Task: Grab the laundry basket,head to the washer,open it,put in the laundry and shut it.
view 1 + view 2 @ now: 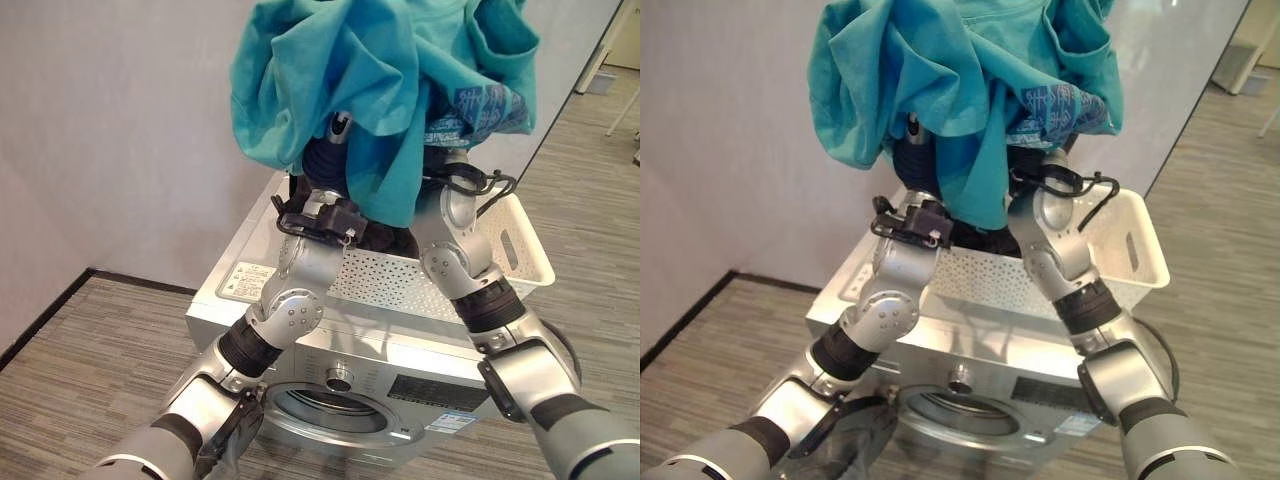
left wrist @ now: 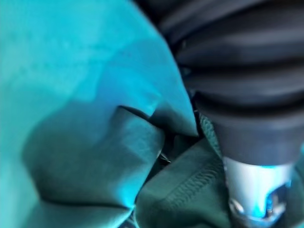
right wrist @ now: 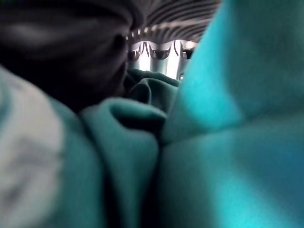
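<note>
Both arms are raised above the white perforated laundry basket (image 1: 500,255), which rests on top of the silver washer (image 1: 330,350). A bundle of teal laundry (image 1: 380,90) hangs in the air over the basket, draped across both hands. The left hand (image 1: 335,135) is buried in the cloth; finger state cannot be determined. The right hand (image 1: 1065,150) is likewise covered by fabric; its grip cannot be determined. The washer's round door opening (image 1: 330,410) faces the near side, below the control panel.

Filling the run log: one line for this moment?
teal laundry: raised above white basket | basket: on washer | washer door: open | robot hands: buried in cloth
</note>
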{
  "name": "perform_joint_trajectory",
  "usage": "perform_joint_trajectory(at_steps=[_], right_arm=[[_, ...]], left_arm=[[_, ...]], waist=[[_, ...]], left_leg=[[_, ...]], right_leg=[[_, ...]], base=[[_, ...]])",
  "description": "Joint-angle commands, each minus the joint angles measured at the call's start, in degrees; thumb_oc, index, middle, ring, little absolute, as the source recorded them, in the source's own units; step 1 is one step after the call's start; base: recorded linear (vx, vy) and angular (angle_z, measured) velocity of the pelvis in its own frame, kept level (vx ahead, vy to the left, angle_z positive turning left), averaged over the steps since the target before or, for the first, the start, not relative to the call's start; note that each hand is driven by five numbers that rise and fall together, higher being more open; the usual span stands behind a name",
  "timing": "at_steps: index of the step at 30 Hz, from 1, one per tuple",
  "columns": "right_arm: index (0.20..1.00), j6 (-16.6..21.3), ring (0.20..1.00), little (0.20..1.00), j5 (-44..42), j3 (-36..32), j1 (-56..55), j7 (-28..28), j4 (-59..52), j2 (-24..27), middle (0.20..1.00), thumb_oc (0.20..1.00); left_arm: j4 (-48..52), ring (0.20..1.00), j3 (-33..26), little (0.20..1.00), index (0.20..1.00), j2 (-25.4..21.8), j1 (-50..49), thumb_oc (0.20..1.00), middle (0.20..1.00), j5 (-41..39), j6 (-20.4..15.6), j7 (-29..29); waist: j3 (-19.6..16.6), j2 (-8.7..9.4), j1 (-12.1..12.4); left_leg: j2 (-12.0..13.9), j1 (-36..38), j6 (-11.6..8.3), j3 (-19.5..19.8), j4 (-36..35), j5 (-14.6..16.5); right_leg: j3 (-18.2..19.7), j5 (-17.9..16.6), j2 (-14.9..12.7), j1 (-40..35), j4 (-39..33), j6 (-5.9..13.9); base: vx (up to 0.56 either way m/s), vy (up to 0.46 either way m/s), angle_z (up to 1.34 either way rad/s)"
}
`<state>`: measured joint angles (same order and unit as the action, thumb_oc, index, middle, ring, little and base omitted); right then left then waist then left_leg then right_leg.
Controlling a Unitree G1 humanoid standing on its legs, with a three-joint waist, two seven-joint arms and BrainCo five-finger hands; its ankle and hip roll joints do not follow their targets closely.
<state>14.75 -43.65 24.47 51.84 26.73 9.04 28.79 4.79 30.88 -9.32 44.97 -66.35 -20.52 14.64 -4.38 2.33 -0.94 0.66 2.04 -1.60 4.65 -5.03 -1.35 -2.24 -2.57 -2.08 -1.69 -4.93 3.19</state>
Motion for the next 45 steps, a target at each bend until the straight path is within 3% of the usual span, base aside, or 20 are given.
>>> perform_joint_trajectory(at_steps=[1,2,4,8,15,16,17,21,22,23,29,32,43,45], right_arm=[[0.2,-2.27,0.2,0.2,4.34,3.84,5.53,-11.44,-2.27,5.95,0.2,0.2],[0.2,-2.75,0.2,0.2,8.15,6.85,7.08,-14.36,-3.77,11.11,0.2,0.2],[0.2,-3.79,0.2,0.2,14.43,8.29,9.45,-15.73,-3.98,14.76,0.2,0.2],[0.2,-3.61,0.2,0.2,18.99,11.68,12.75,-17.86,-2.31,19.46,0.2,0.2],[0.2,-2.78,0.2,0.2,34.58,19.78,17.56,-22.24,-3.0,28.89,0.2,0.2],[0.2,-2.69,0.2,0.2,35.4,20.97,18.12,-23.32,-3.61,29.59,0.2,0.2],[0.2,-2.54,0.2,0.2,36.33,21.94,18.13,-23.75,-3.11,30.07,0.2,0.2],[0.2,-2.64,0.2,0.2,37.63,20.94,17.58,-24.13,-3.94,29.41,0.2,0.2],[0.413,-2.63,0.413,0.413,37.21,20.34,17.15,-24.22,-3.91,29.09,0.413,0.413],[1.0,-2.9,1.0,1.0,37.59,19.51,16.4,-23.76,-3.8,28.64,1.0,1.0],[1.0,-2.75,1.0,1.0,45.49,15.34,13.82,-21.25,-5.55,29.57,1.0,1.0],[1.0,-2.29,1.0,1.0,51.45,6.31,8.57,-16.55,-7.65,32.69,1.0,1.0],[1.0,-1.24,1.0,1.0,57.79,-8.25,-0.3,-7.2,-5.86,38.02,1.0,1.0],[1.0,-1.65,1.0,1.0,59.9,-14.24,-4.66,-3.89,-6.27,39.16,1.0,1.0]], left_arm=[[-0.89,1.0,0.19,1.0,1.0,0.59,6.35,1.0,1.0,4.16,0.23,-5.11],[-0.18,1.0,0.45,1.0,1.0,-0.39,5.63,1.0,1.0,4.14,0.6,-6.88],[0.14,1.0,0.35,1.0,1.0,-1.09,5.06,1.0,1.0,3.85,0.9,-8.35],[0.2,1.0,-0.13,1.0,1.0,-1.57,3.89,1.0,1.0,2.48,1.19,-10.71],[0.15,1.0,-1.5,1.0,1.0,-1.71,2.62,1.0,1.0,1.66,0.6,-13.88],[-0.12,0.906,-1.69,0.906,0.906,-1.83,2.51,0.906,0.906,1.93,0.54,-13.82],[-0.31,0.2,-1.6,0.2,0.2,-1.32,2.46,0.2,0.2,1.34,0.58,-14.64],[1.12,0.2,-2.62,0.2,0.2,-0.02,1.86,0.2,0.2,0.34,0.12,-15.61],[1.11,0.2,-2.75,0.2,0.2,0.36,1.65,0.2,0.2,0.01,-0.04,-15.75],[1.09,0.2,-2.76,0.2,0.2,0.59,1.45,0.2,0.2,-0.28,-0.25,-15.79],[3.75,0.2,-3.78,0.2,0.2,0.19,-0.12,0.2,0.2,-0.28,-0.36,-17.06],[7.19,0.2,-5.93,0.2,0.2,-0.65,-2.17,0.2,0.2,0.19,-0.91,-18.46],[14.61,0.2,-4.76,0.2,0.2,1.51,-2.67,0.2,0.2,1.3,-2.29,-22.43],[17.89,0.2,-5.77,0.2,0.2,1.44,-3.78,0.2,0.2,0.11,-2.39,-23.83]], waist=[[-2.11,3.32,-0.2],[-2.04,3.35,-0.34],[-2.2,3.38,-0.49],[-2.41,3.37,-0.62],[-2.74,3.32,-1.13],[-2.69,3.29,-1.17],[-2.64,3.22,-1.3],[-2.7,3.14,-1.39],[-2.69,3.07,-1.44],[-2.69,3.0,-1.39],[-2.23,2.31,-1.17],[-2.12,1.55,-1.53],[-1.06,1.27,-2.43],[-0.92,1.24,-2.51]], left_leg=[[0.67,0.56,0.32,-0.15,0.03,2.77],[0.73,0.92,0.34,-0.29,0.03,2.89],[0.7,1.06,0.36,-0.46,0.03,2.99],[0.78,1.43,0.31,-0.61,0.03,3.23],[0.72,1.38,0.14,-0.69,0.03,3.24],[0.73,1.39,0.13,-0.68,0.03,3.2],[0.69,1.39,0.1,-0.72,0.03,3.14],[0.7,1.33,0.08,-0.87,0.03,3.07],[0.69,1.34,0.08,-0.84,0.03,3.06],[0.68,1.3,0.09,-0.88,0.03,3.05],[0.64,0.66,0.15,-1.16,0.03,2.23],[0.75,0.43,0.07,-0.97,0.03,2.01],[1.67,-1.66,-1.04,0.38,0.03,0.53],[2.02,-2.31,-1.37,1.03,0.03,0.19]], right_leg=[[0.52,3.62,-3.8,-2.81,1.82,3.27],[0.58,3.79,-3.79,-3.0,2.0,3.39],[0.66,3.85,-3.79,-3.06,2.04,3.46],[0.79,3.94,-3.81,-3.29,2.04,3.64],[0.46,4.16,-3.9,-3.05,2.42,3.82],[0.43,4.11,-3.9,-3.06,2.41,3.83],[0.54,4.02,-3.93,-2.98,2.39,3.93],[0.67,3.82,-3.95,-2.88,2.12,3.92],[0.71,3.78,-3.94,-2.87,2.01,3.91],[0.75,3.71,-3.97,-2.9,1.88,3.91],[1.69,2.82,-3.96,-2.11,1.39,3.76],[1.71,3.02,-3.63,-2.1,1.32,3.5],[0.85,3.03,-2.07,-1.5,0.51,2.48],[0.44,3.43,-1.52,-1.37,0.72,2.09]], base=[[0.0,0.005,-0.07],[0.0,0.005,-0.08],[0.0,0.003,-0.03],[0.0,0.001,-0.02],[-0.01,0.0,0.01],[-0.05,0.002,0.01],[-0.03,0.002,-0.02],[0.0,0.0,0.0],[0.0,0.0,0.0],[-0.04,0.004,0.01],[-0.05,-0.013,-0.03],[-0.02,-0.04,-0.01],[-0.03,-0.047,0.03],[-0.02,-0.066,0.1]])
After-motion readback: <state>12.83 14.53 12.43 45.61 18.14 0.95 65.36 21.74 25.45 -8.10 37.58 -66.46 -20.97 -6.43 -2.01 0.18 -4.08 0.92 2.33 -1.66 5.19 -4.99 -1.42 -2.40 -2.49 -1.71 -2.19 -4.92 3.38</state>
